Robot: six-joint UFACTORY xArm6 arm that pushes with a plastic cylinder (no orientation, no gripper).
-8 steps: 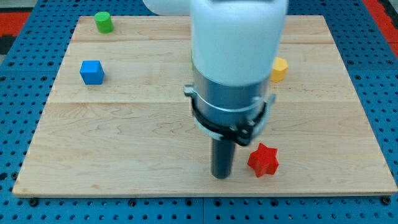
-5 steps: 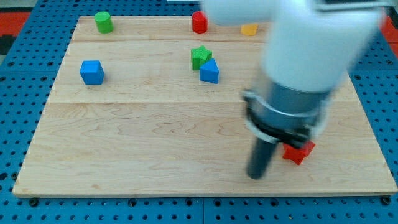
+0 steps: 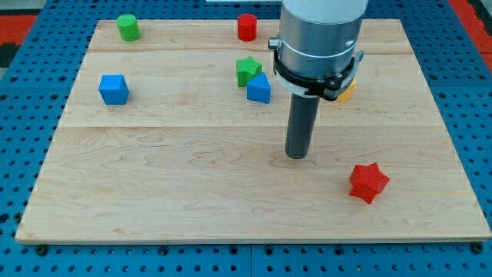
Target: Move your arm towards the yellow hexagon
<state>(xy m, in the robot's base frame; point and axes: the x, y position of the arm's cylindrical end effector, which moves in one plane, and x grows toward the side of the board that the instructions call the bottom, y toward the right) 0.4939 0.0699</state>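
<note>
The yellow hexagon [image 3: 347, 91] lies on the wooden board at the view's right, mostly hidden behind the arm's grey body; only its right edge shows. My tip [image 3: 297, 155] rests on the board below and to the left of the hexagon, some way short of it. The rod stands upright under the grey cylinder of the arm.
A red star [image 3: 368, 182] lies right of and below my tip. A blue block [image 3: 259, 88] and a green star [image 3: 247, 70] sit left of the arm. A red cylinder [image 3: 247, 27], a green cylinder [image 3: 127, 27] and a blue cube [image 3: 114, 89] lie farther off.
The arm swung right, nudging the red star to the right, then moved farther off and back left. My tip now stands nearer the yellow hexagon.
</note>
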